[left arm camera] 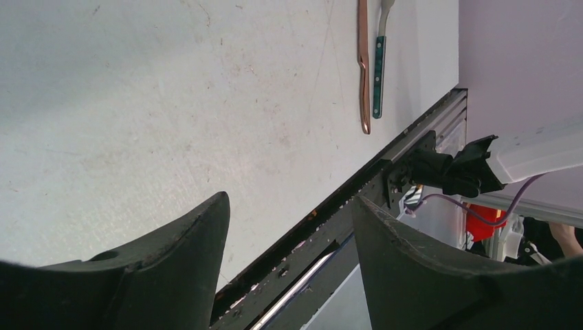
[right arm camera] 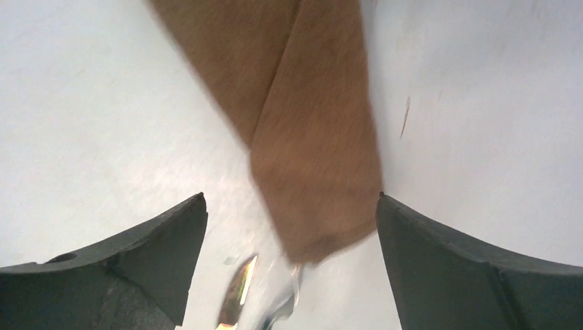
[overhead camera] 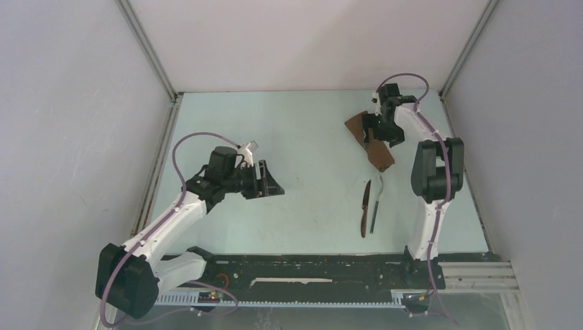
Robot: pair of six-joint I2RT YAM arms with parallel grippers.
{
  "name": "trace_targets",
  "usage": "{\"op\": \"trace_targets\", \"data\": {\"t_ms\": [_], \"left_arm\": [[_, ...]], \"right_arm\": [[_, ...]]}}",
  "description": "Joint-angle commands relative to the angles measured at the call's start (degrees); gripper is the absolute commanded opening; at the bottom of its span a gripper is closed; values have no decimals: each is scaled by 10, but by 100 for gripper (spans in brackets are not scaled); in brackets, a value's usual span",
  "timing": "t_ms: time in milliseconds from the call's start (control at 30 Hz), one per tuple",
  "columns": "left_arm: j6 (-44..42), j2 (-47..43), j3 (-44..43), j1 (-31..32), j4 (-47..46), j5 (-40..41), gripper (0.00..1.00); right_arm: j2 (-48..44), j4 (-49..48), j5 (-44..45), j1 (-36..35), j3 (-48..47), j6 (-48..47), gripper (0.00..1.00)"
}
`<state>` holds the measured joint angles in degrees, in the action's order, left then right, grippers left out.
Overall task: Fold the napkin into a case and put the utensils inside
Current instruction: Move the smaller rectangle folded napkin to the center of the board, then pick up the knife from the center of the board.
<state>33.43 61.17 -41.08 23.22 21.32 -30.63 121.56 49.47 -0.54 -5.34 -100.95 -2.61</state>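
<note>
The brown napkin [overhead camera: 372, 141] lies folded into a narrow strip, the case, at the back right of the table. My right gripper [overhead camera: 380, 130] hovers over it, open; in the right wrist view the strip [right arm camera: 309, 137] runs between the spread fingers [right arm camera: 440, 247] and nothing is gripped. The utensils lie side by side just nearer than the strip: a knife [overhead camera: 364, 207] with a wooden handle and a thinner dark-handled piece [overhead camera: 375, 206]. Their shiny tips [right arm camera: 237, 295] show blurred below the strip's end. My left gripper [overhead camera: 265, 180] hangs open and holds nothing at the left middle. Both utensils [left arm camera: 363, 69] show far off in the left wrist view.
Grey walls close in the table on the left, back and right. A black rail [overhead camera: 309, 271] runs along the near edge with both arm bases on it. The right arm's base [left arm camera: 454, 168] shows in the left wrist view.
</note>
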Motion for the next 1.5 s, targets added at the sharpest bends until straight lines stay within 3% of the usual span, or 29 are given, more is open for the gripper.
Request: {"op": "trace_targets", "data": {"t_ms": [0,133,233,267,467,667,733,900,1167,1467], "left_arm": [[-9,-6,-23,-3,-22,-20,71],[-2,-13,-20,-4,-31,-31,71],[3,-28,-14,-4,-32,-38,71],[5,-36,-10,-4,-32,-39,71],[18,-86,21,-3,-32,-43,72],[25,-108,29,-3,-29,-55,72],[25,-111,26,-4,-23,-56,72],[22,-114,18,-3,-12,-57,72],[20,-107,14,-3,-14,-62,72],[7,-102,4,-3,-2,-65,72]], "right_arm": [[-178,46,50,-55,74,154,100],[-278,22,73,-173,237,269,95],[-305,37,15,-187,316,333,66],[-318,29,4,-180,343,343,64],[-360,7,24,-113,418,344,60],[-324,-48,11,-53,433,329,60],[-313,-53,12,-46,433,335,54],[-339,-64,-19,-98,434,323,55],[-276,-2,-52,-133,425,228,59],[-240,1,-47,-158,420,229,59]]}}
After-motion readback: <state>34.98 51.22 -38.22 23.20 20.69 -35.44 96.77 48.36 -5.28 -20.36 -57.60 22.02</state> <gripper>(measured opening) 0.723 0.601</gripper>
